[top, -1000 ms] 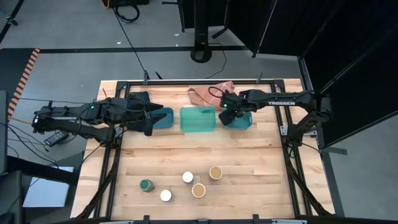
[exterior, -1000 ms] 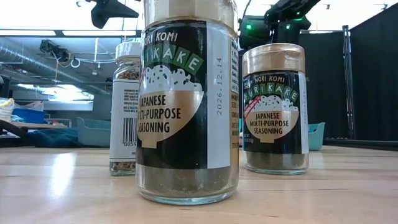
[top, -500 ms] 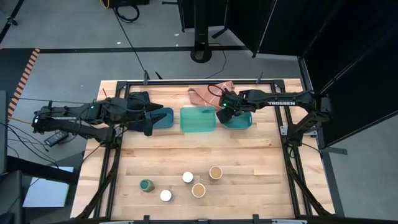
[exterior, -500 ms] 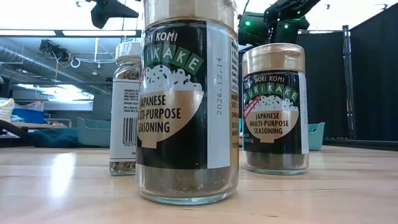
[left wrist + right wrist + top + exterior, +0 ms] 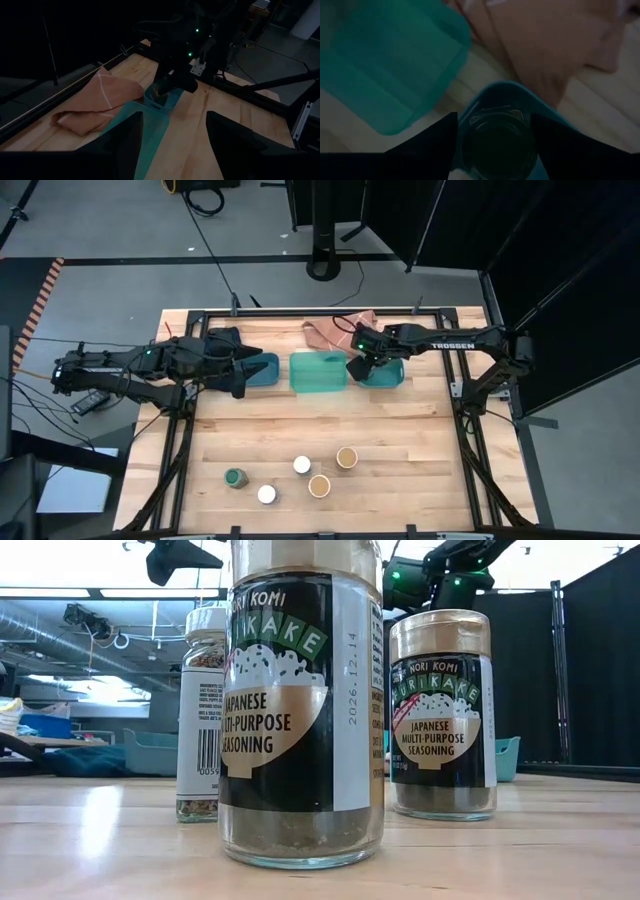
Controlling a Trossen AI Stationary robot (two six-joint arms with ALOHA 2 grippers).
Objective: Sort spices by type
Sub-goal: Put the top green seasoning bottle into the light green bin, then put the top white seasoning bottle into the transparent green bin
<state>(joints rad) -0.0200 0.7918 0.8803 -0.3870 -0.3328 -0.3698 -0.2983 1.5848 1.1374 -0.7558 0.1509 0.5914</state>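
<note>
While right dark pincer (image 5: 358, 366) hangs at the far trays: step in hand looks like setting the first jar down in a tray
Near, front cluster: five small round spice jars loose on the pale wooden counter (image 5: 400, 430), well apart from the trays
Green-lidded round jar (image 5: 235, 477): one here, leftmost of the cluster
White-lidded round jars: two, one at the front (image 5: 267, 494), one behind it (image 5: 302, 465)
Tan-lidded glass jars: two (image 5: 319, 485) and (image 5: 346, 457), dark seasoning labels in the low view
Far row: three teal rectangular plastic trays side by side, left (image 5: 262, 370), middle (image 5: 318, 372), right (image 5: 390, 372)
Dark-lidded round jar (image 5: 495, 145): sixth jar, probably the second green; sits in the right tray under the right pincer
Right pincer state: down around that jar; gripping or letting go, cannot tell
Left dark pincer (image 5: 243, 375): waits over the left tray, parted, holding nothing
Farthest: one crumpled pink cloth (image 5: 335, 330) behind the middle tray
Count: six jars (two green, two white, two tan), three trays, two cloths
Progress: judged early, one of six placed
Next move calls for: right pincer lifting clear without tipping the jar, then coming to the front for the other green-lidded jar
</note>
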